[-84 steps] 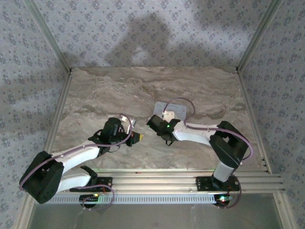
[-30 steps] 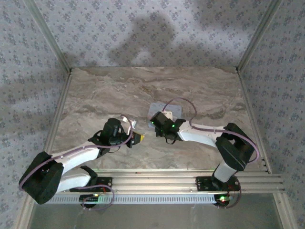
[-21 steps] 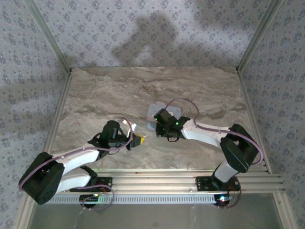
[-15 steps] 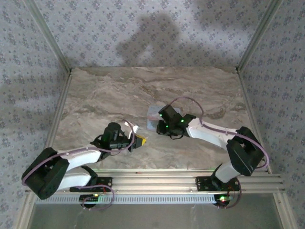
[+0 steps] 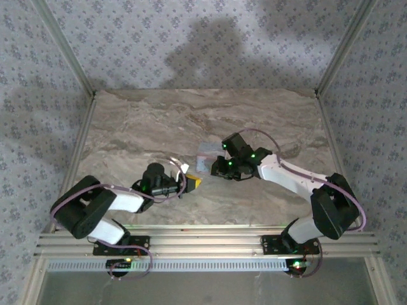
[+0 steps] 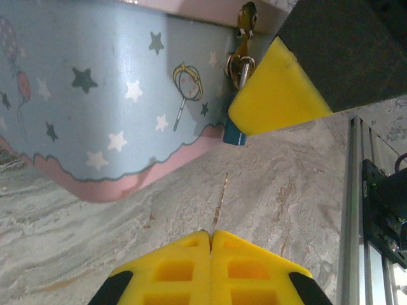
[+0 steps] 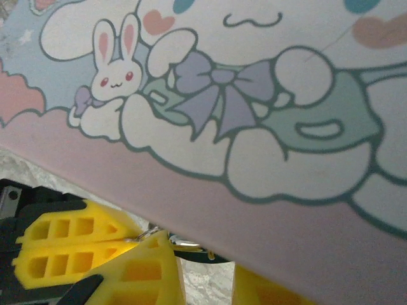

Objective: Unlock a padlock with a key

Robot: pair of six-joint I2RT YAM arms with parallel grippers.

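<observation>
The pale blue cartoon tin [image 5: 206, 152] lies mid-table. At its near edge hangs the tiny dark-blue padlock [image 6: 234, 135], its shackle through the tin's brass hasp. My right gripper [image 5: 219, 168] reaches in from the right and its yellow fingers [image 6: 273, 89] close on the padlock [image 7: 198, 256], covering most of it. In the right wrist view that gripper [image 7: 203, 267] sits just under the tin's pink rim [image 7: 254, 210]. My left gripper [image 6: 211, 232] is shut on the key [image 6: 219, 200], a thin brass sliver that points at the padlock a short way off. From above, the left gripper [image 5: 193, 183] sits low, just left of the tin.
An aluminium rail [image 5: 203, 238] runs along the near table edge, also at the right of the left wrist view [image 6: 356, 210]. Patterned walls and slanted frame posts [image 5: 70, 57] close in the marble table [image 5: 159, 121].
The left arm has folded and carried the key right, closer to the tin. The right arm has swung its wrist right and back, its gripper staying at the tin's near edge.
</observation>
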